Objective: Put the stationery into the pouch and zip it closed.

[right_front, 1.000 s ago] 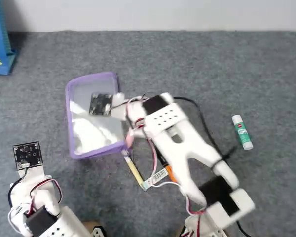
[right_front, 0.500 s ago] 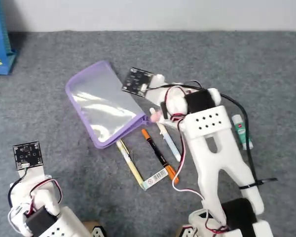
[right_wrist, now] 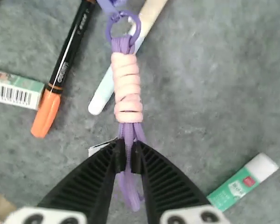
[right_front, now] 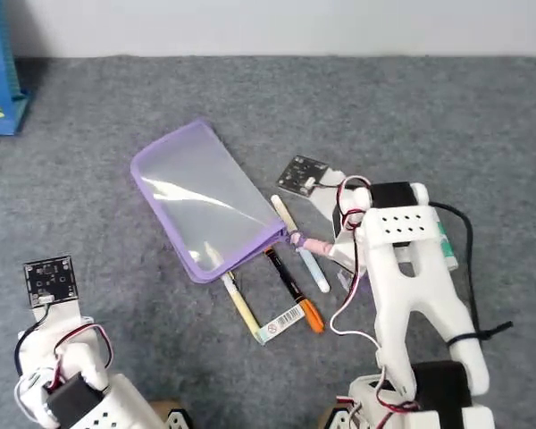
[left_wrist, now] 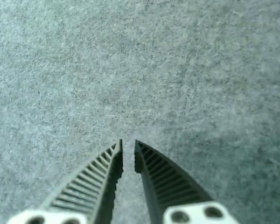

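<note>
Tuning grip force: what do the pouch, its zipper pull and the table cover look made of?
Pouch: clear glossy plastic, likely vinyl, judging by glare streaks; purple edging, maybe fabric.
Zipper pull, pinched in the right end effector: purple cord wrapped in pink coils, matte, probably soft.
Table cover: grey felt or carpet, fuzzy matte nap.

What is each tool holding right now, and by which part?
Right tool pinches the purple zipper cord of the clear purple-edged pouch, just past its pink wrap; left tool holds nothing.
</note>
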`<state>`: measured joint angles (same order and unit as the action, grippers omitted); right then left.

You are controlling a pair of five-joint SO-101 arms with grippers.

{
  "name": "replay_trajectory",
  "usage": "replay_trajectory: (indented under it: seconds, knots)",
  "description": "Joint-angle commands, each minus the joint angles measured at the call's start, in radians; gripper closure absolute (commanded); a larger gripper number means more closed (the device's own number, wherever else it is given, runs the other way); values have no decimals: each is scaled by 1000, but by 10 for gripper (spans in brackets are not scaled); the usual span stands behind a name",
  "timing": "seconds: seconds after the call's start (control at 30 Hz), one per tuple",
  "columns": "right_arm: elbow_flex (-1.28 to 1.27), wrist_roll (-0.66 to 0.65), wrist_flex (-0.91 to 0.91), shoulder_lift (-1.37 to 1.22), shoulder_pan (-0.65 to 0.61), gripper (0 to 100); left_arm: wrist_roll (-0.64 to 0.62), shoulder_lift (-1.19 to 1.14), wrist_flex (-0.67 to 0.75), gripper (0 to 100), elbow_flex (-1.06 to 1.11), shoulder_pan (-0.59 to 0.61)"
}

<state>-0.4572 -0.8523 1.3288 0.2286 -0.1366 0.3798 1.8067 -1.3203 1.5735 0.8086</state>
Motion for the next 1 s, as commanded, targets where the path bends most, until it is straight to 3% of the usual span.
replay_trajectory:
  seconds: [0.0,0.23,0.43,0.97]
  knots:
    - [9,55,-10,58,5,839,8,15,2,948,-12,3]
    - [9,109,-27,48,-85,821,8,15,3,948,-2,0]
    - [-60,138,-213,-2,-145,821,9,15,2,948,12,-48]
    - [28,130,-280,-343,-150,824,9,15,3,948,13,-48]
